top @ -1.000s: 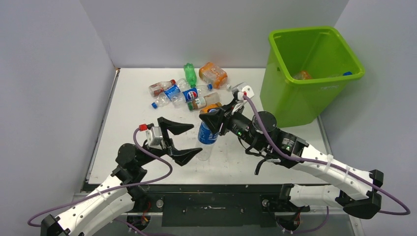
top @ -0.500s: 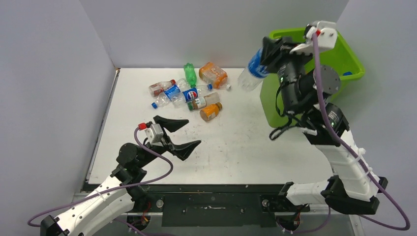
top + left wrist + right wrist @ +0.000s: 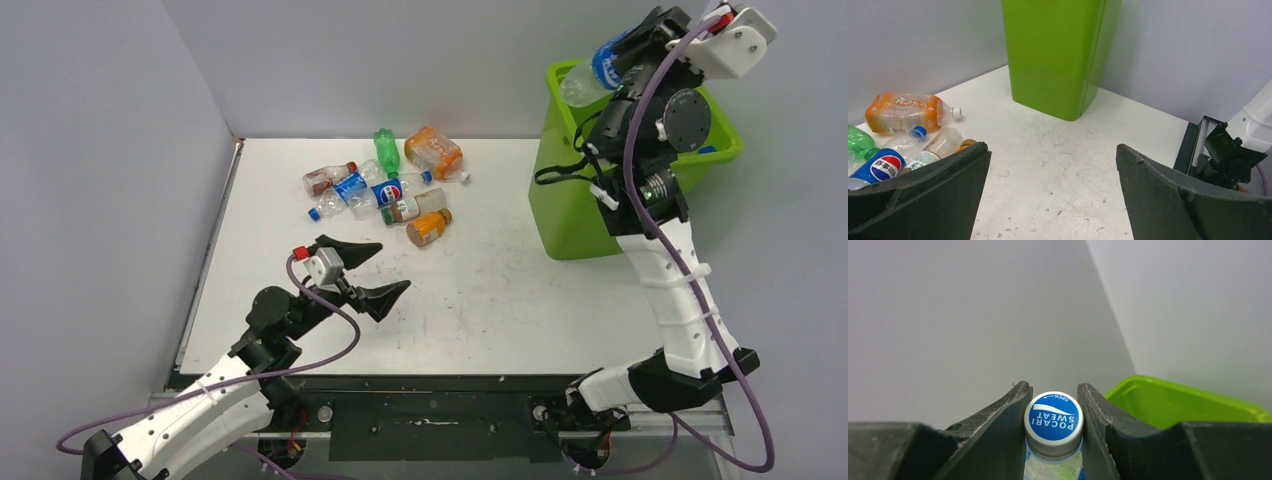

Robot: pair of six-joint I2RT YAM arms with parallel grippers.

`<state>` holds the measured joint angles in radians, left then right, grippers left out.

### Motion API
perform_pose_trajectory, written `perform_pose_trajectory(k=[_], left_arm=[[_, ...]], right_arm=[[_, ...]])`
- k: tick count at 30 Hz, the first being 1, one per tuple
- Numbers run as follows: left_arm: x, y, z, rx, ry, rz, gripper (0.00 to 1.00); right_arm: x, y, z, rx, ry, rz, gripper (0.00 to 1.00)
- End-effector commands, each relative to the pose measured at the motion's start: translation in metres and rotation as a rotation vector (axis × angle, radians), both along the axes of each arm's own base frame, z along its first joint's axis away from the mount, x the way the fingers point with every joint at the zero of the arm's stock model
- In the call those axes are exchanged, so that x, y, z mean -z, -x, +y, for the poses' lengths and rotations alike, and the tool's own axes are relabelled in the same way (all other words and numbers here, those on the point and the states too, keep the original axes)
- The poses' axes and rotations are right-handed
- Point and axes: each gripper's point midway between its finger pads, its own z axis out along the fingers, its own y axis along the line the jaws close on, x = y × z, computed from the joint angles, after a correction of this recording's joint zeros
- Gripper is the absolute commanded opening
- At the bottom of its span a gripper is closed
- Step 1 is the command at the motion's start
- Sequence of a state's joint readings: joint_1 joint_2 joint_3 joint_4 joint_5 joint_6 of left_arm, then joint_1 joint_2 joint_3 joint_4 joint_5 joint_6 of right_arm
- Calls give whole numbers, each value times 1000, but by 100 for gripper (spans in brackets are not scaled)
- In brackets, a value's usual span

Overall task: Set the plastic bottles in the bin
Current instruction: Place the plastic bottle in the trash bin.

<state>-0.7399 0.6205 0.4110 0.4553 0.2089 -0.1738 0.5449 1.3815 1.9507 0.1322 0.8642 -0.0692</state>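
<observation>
Right gripper (image 3: 628,50) is clamped on a blue-label bottle (image 3: 598,68), high above the table (image 3: 500,290) at about 2 o'clock in the top view. That puts it by the far-left corner of the bin (image 3: 572,215). I can't tell from here whether the whole bottle is over the opening or hanging past the rim.

The wrist view shows the fingers pinching either side of the blue cap (image 3: 1053,419), with the cap's face turned back at the camera. So the long axis runs straight out from the gripper. In the top view the clear base points down toward 8 o'clock, cap end up at 2.

Handling-wise, my guess is it's empty and super light, with thin, slick walls that buckle if you squeeze the middle. The cap and neck look like the only stiff part, so that's a sensible place to grab. It may swing a bit when held by one end.

Left gripper (image 3: 394,267) hangs wide open with nothing in it, well above the table around 7 o'clock. The pile (image 3: 385,185) of bottles sits at about 11 o'clock, well apart from the bin.
</observation>
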Motion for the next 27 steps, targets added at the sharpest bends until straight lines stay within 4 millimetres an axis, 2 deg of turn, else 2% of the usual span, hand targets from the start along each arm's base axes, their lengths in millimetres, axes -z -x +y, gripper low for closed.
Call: perform_pose_trajectory(k=[1,6,9,10,11,12,13,14,16,20,22,24,27], left_arm=[[-20,-1,2,-17,31,-36,96],[-15,-2,0,-22,23,-20,96],[-9,-3,-3,-22,4,-10,96],[-7,-3,-5,-22,-8,-7,96],[-5,-3,-6,-21,-20,-5,96],[-3,-3,-8,-21,-31,-2,96],[-2,-1,-9,-17,-38,0,96],[-3,-1,-9,-14,-40,-1,96],[-5,3,-11,4,-41,-8,96],[-7,5,-11,8,-31,-12,96],[-8,3,-9,-8,-27,-6,96],[-10,2,-7,-22,-14,4,96],[-11,-1,-5,-38,4,24,96]], right_arm=[[1,-20,-51,180,-62,-22,5],[31,-54,-80,247,-89,12,5],[57,-73,-96,292,-88,60,5],[66,-80,-98,287,-90,81,9],[74,-87,-98,267,-95,98,24],[80,-93,-94,228,-97,107,55],[81,-98,-85,163,-95,102,89],[81,-102,-74,90,-98,93,93],[70,-102,-48,-81,-106,34,90],[27,-76,-10,-309,-154,-134,90],[13,-61,19,-408,-118,-155,90],[8,-40,51,-521,-39,-158,90],[28,-13,91,-715,30,-140,90]])
